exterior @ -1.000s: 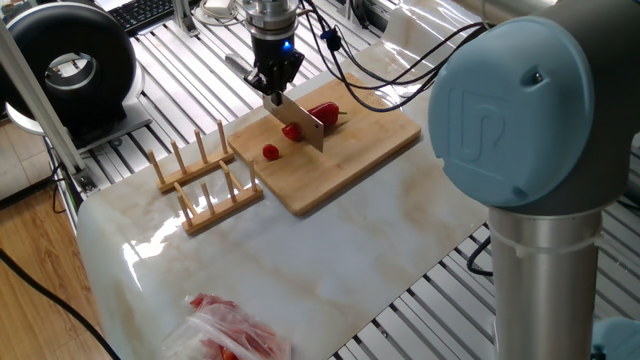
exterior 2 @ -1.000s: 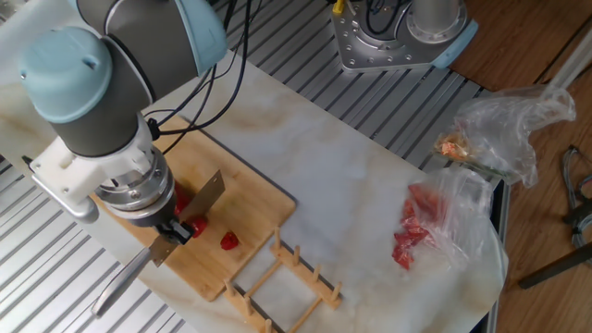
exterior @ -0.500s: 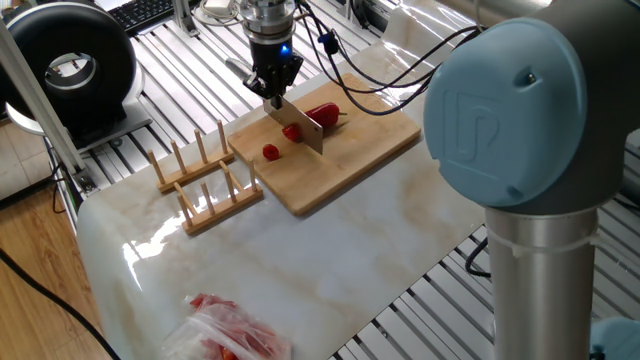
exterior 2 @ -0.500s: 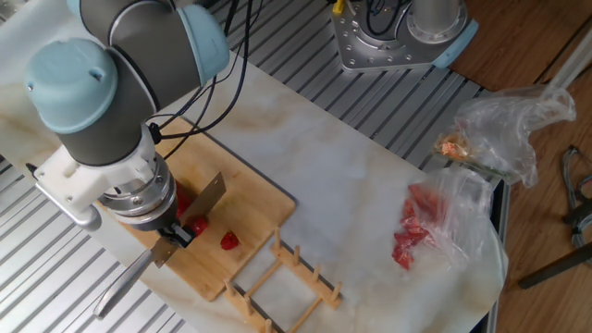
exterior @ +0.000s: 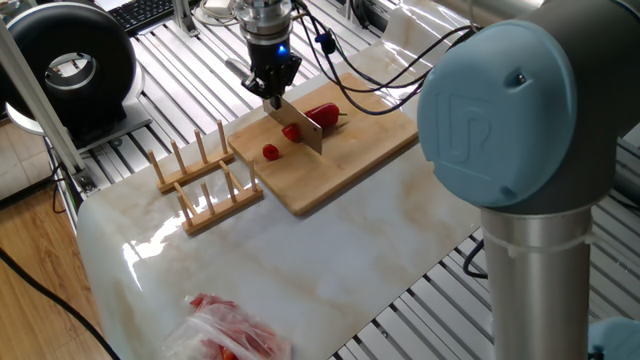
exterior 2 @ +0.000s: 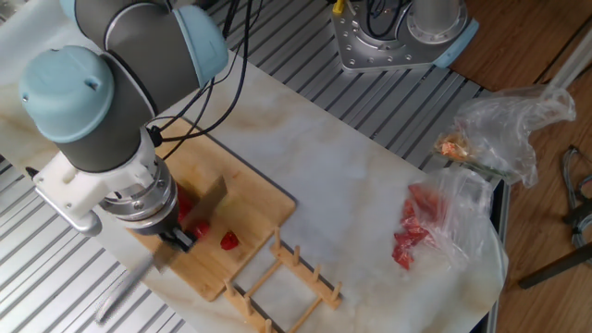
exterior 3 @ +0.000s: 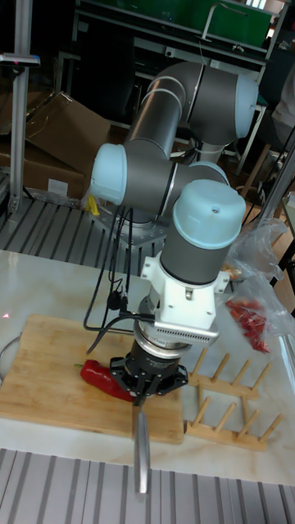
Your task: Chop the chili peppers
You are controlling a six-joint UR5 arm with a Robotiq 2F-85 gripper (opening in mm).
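1. Your jaws grip a knife by the top edge of its blade.
2. The chili pepper lies on the cutting board just below them, cut chunks beside the blade.

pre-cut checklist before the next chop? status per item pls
1. Knife held in gripper: ok, blade clamped at its top edge.
2. Blade over the cutting board: ok.
3. Uncut chili pepper on the board, beside the blade: ok.
4. Cut chunks on the board, off the blade's uncut side: ok.
5. Wooden rack apart from the blade: ok, it sits off the board.
6. Blade touching the board or raised: cannot tell.
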